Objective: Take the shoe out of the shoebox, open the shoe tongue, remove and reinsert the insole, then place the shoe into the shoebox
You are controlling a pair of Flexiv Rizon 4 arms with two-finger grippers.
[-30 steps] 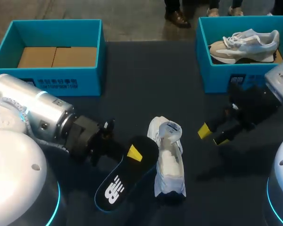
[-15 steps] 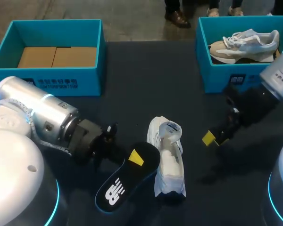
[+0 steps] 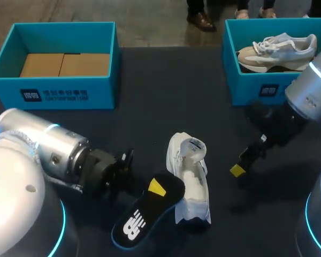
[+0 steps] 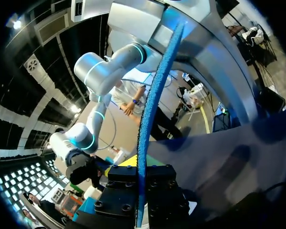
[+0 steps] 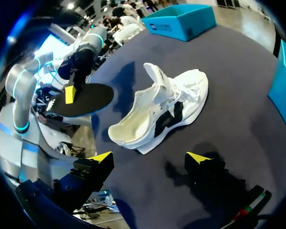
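The left gripper (image 3: 156,187) clamps the black insole (image 3: 134,225) beside the white shoe (image 3: 190,179), while the right gripper (image 3: 243,162) stands open.

At the far left corner of the dark table (image 3: 166,96) sits the left shoebox (image 3: 59,88), teal, with brown cardboard on its floor. Nearer, the left arm comes in low, and its fingers are closed on the insole from both sides. In the left wrist view the insole's blue edge runs straight out between them. The shoe lies mid-table just beside the insole, its opening showing and its tongue pulled up. To its right, the right gripper's yellow tips are spread wide with nothing between them, apart from the shoe. At the far right corner, the right shoebox (image 3: 246,88) holds a grey shoe (image 3: 278,48).
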